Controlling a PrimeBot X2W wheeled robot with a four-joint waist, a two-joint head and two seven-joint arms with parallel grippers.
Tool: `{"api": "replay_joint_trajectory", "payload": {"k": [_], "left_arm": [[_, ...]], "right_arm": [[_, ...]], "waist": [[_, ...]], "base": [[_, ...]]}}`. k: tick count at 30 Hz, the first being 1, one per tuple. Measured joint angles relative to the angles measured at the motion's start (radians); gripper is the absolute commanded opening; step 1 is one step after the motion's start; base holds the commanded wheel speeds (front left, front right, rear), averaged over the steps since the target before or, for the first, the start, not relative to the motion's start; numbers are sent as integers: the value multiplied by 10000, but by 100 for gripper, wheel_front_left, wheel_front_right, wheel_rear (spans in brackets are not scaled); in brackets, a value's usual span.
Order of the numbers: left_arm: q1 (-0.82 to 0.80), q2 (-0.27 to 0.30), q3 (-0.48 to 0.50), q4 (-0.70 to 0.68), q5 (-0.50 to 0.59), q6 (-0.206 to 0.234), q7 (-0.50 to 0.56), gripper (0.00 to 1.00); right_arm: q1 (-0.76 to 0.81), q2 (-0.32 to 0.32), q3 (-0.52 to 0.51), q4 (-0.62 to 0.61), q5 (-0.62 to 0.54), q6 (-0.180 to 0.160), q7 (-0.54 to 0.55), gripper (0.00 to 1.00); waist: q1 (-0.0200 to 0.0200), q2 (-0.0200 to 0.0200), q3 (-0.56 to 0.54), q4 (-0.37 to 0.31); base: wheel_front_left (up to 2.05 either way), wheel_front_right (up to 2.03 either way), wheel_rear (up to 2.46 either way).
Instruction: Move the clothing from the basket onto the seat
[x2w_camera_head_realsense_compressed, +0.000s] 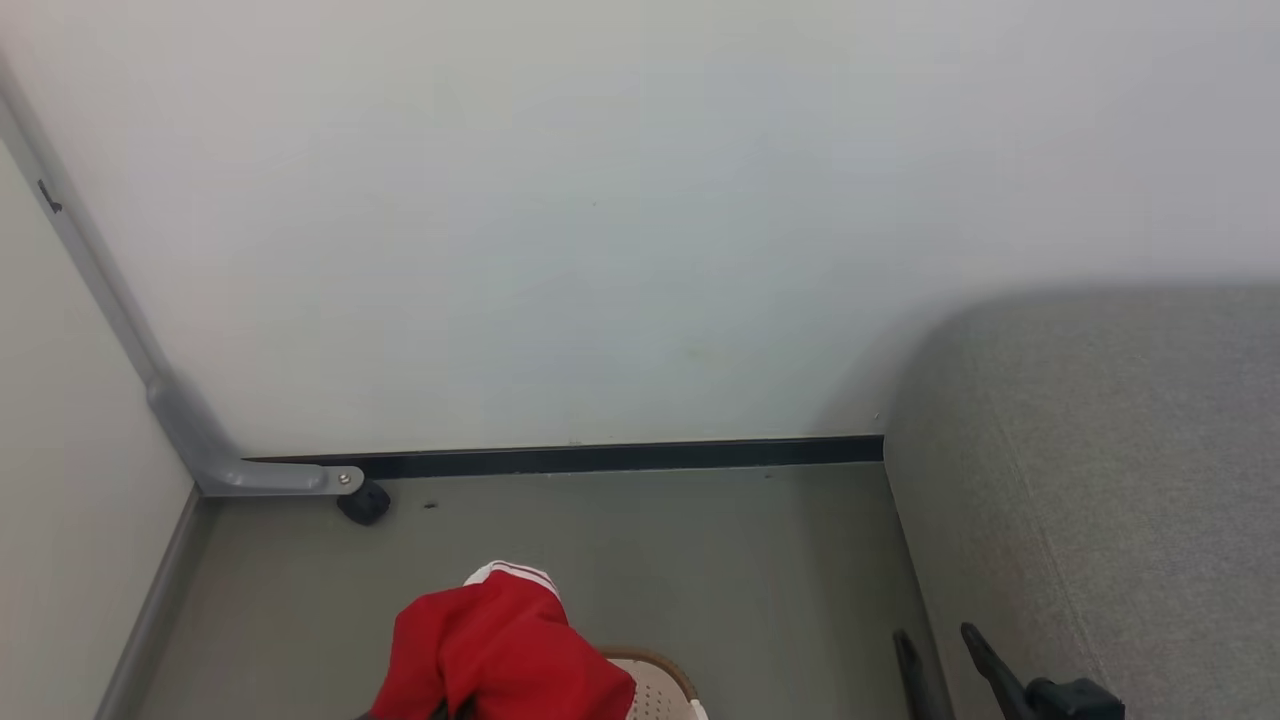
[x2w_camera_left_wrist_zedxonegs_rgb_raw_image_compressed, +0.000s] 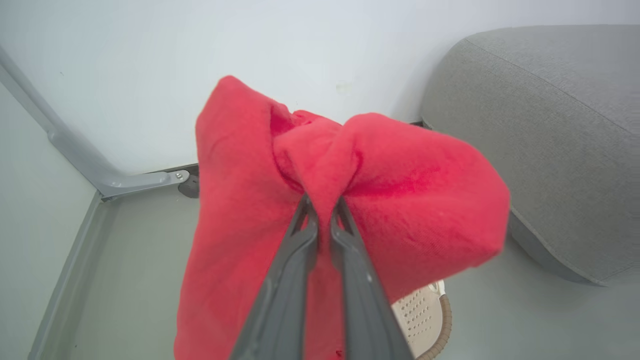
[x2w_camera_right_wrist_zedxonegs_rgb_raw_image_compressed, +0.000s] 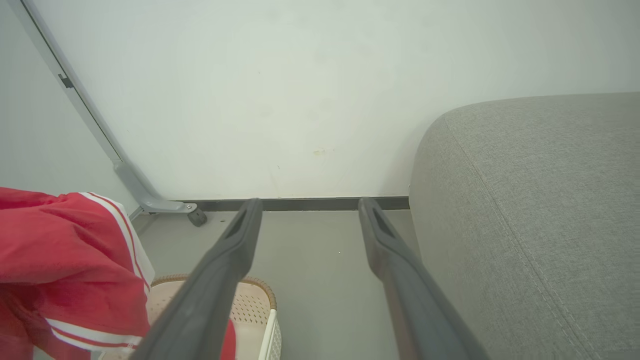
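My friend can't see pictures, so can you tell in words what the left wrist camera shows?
The left gripper pinches a bunch of red clothing, held up over the basket, whose corner peeks out below. The grey-green seat stands to the right, by a white wall.

One garment (x2w_camera_head_realsense_compressed: 500, 650), one basket (x2w_camera_head_realsense_compressed: 662, 692), one sofa (x2w_camera_head_realsense_compressed: 1100, 480).

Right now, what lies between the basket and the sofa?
Bare grey floor between the basket and the seat, seen in the head view; the open right gripper hangs near the seat's edge.
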Motion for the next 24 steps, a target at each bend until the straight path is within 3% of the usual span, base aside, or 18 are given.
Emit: {"api": "replay_joint_trajectory", "payload": {"k": [9,24], "left_arm": [[988,-163,600,-1557,-119,301,0,0],[1849,-232,830,-3486,31,539,0,0]], "right_arm": [[947,52,125,-514,299,184,0,100],[1020,12,412,-955,21,351,0,100]], "waist": [[1,2,-189,105],[1,2,-361,416]], "base": [[0,0,0],[0,0,0]]}}
